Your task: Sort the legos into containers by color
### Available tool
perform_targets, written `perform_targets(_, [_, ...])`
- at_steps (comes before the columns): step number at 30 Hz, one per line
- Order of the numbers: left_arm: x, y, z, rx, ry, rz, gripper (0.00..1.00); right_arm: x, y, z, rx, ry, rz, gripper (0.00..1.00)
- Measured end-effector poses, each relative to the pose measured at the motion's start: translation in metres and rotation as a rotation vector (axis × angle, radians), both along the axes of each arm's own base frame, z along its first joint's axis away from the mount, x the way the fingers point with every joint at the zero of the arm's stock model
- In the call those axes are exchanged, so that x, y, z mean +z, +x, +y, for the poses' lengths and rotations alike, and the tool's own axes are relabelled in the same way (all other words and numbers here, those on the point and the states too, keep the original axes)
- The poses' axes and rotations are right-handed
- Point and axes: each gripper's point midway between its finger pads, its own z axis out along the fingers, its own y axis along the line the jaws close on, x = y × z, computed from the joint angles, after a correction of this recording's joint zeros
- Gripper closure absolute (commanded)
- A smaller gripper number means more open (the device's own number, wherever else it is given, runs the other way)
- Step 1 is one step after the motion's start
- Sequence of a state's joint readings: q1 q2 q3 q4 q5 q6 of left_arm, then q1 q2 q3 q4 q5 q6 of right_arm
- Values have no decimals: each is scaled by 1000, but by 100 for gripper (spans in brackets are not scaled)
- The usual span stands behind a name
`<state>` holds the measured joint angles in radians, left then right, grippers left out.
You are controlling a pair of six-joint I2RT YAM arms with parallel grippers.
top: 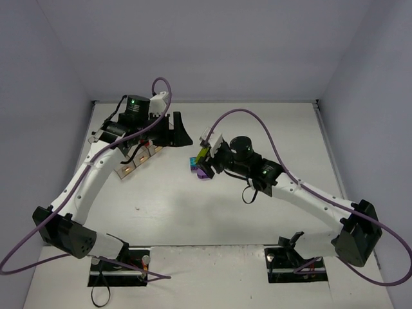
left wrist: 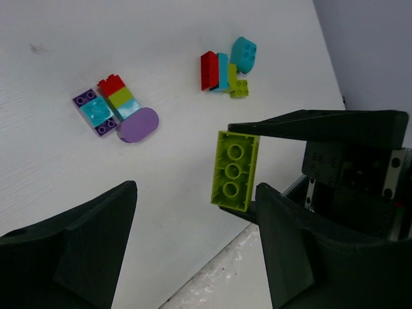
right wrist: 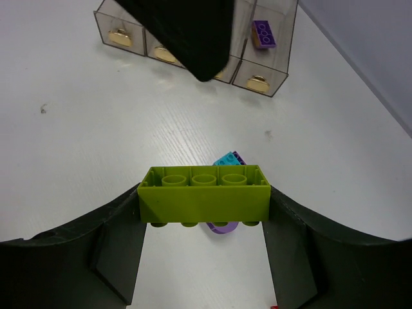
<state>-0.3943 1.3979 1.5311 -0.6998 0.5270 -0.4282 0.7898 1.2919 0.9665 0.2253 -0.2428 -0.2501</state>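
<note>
Right gripper (right wrist: 205, 209): clamps a lime green rectangular plastic brick (right wrist: 204, 192) by its two short ends, one black finger (right wrist: 116, 251) pressed to each. Holds it above the white table (right wrist: 84, 129), hollow underside with three round tubes turned to the wrist camera, studs facing away. Hangs directly over a flat round-ended purple plastic piece (right wrist: 221, 228).

Left gripper (left wrist: 195, 193): stands wide open, grips nothing. Hangs close to the row of four narrow clear smoky-plastic bins (right wrist: 270, 80) with gold knobs (right wrist: 257, 82) at the table's far left; in the right wrist view, blocks the middle bins.

Bins: hold a small purple studded brick (right wrist: 264, 33) in the end compartment at the right of that view; for the rest, cannot tell.

Loose legos, left wrist view: lie in two clusters, well apart. Left cluster: joins the round-ended purple piece to a cyan-topped purple brick (left wrist: 96, 113), a small red brick (left wrist: 111, 84) and a small lime brick (left wrist: 120, 98), all touching. Upper-right cluster: bunches a tall red brick (left wrist: 208, 69), a cyan slab (left wrist: 223, 71), a lime block (left wrist: 237, 84) and a rounded cyan brick (left wrist: 244, 54).
</note>
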Motion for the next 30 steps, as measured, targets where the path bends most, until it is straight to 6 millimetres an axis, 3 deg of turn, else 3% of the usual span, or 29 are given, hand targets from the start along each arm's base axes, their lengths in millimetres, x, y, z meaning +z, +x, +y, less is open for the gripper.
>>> perform_targets(8, [5, -21, -27, -99, -83, 44, 32, 1, -14, 12, 65, -16, -26, 84])
perform_targets(17, [-16, -38, -44, -146, -81, 120, 33, 3, -13, 13, 68, -13, -35, 83])
perform_targets(23, [-30, -36, -50, -149, -69, 156, 41, 10, -14, 16, 80, 3, -44, 82])
perform_targets(26, [-37, -33, -52, -142, -65, 177, 57, 15, -14, 18, 85, 14, -52, 82])
perform_targets(27, [-38, -32, -53, -141, -66, 181, 72, 16, -14, 18, 88, 16, -53, 82])
perform_targets(28, [-39, -33, -54, -148, -71, 183, 72, 16, -14, 18, 88, 16, -53, 82])
perform_targets(29, [-37, -34, -56, -159, -84, 189, 85, 16, -14, 18, 88, 17, -52, 80])
perform_targets(30, [-38, -34, -56, -162, -77, 177, 90, 14, -15, 18, 90, 12, -48, 79])
